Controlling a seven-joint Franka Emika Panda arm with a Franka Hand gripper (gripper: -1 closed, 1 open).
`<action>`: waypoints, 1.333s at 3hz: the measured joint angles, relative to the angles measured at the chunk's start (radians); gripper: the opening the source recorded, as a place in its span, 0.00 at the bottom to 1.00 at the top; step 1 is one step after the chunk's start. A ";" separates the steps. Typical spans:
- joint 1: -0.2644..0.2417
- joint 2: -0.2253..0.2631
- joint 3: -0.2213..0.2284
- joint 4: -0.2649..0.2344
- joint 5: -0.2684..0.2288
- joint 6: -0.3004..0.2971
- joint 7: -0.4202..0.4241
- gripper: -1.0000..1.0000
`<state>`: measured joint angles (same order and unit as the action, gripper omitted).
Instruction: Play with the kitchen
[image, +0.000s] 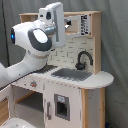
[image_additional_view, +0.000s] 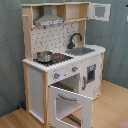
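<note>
The kitchen is a tall toy of pale wood and white panels, seen in both exterior views. It has a grey hood, a black faucet, a sink and a stove carrying a silver pot. Two knobs sit below the stove. The oven door hangs open. In the first exterior view my white arm stands in front of the kitchen's left half, with the gripper raised by the top right cupboard. The arm does not show in the second exterior view.
Grey curtains hang behind the kitchen in both exterior views. A small cupboard door stands ajar at the kitchen's top right. The floor is pale wood. The right lower panel carries a dark dispenser.
</note>
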<state>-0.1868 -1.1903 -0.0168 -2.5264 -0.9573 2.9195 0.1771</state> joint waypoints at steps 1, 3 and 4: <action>-0.012 0.089 0.009 0.009 0.000 0.057 0.000 0.00; -0.012 0.241 0.112 0.083 0.001 0.085 0.016 0.00; -0.013 0.326 0.141 0.111 0.001 0.121 0.016 0.00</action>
<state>-0.1994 -0.8639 0.1241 -2.4159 -0.9567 3.0402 0.1930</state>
